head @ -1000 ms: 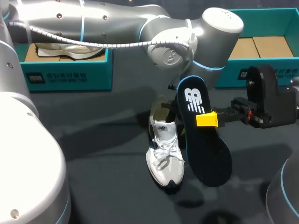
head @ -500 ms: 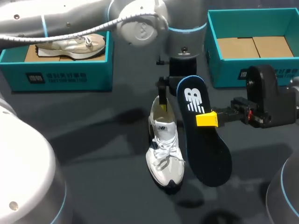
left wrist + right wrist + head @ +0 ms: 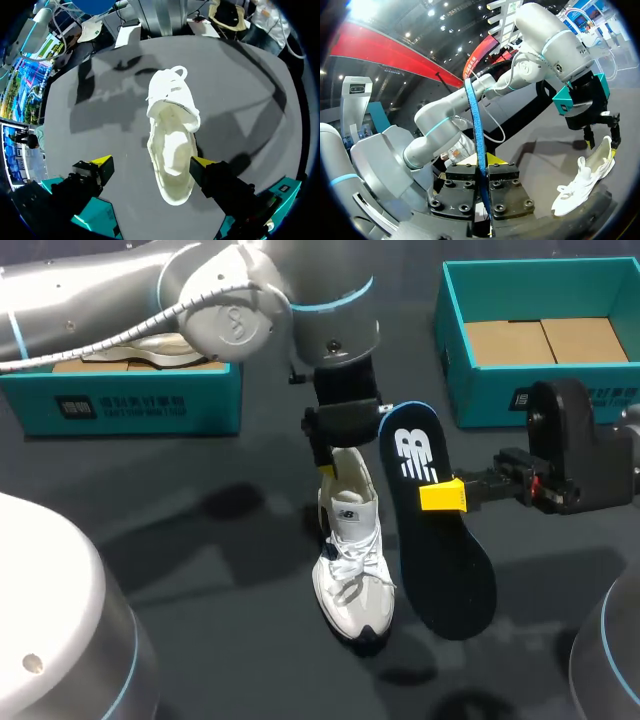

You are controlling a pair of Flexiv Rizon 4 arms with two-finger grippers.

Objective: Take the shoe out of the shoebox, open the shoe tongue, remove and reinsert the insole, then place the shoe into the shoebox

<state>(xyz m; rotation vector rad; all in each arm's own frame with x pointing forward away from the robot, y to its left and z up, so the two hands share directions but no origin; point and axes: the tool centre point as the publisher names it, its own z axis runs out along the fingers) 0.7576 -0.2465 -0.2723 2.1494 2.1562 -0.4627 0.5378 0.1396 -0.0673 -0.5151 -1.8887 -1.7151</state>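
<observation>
Left tool (image 3: 152, 162) now farther left, wide astride shoe (image 3: 170, 100); right tool (image 3: 440, 497) tight on insole (image 3: 445, 570).

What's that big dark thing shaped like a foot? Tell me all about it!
That is the insole: a long, flat, foot-shaped pad, dark navy with a blue rim and a white mark near its heel end. It looks like foam. The right pincer is shut on its edge, holding it in the air beside the white shoe. Whether it touches the shoe is unclear.
</observation>
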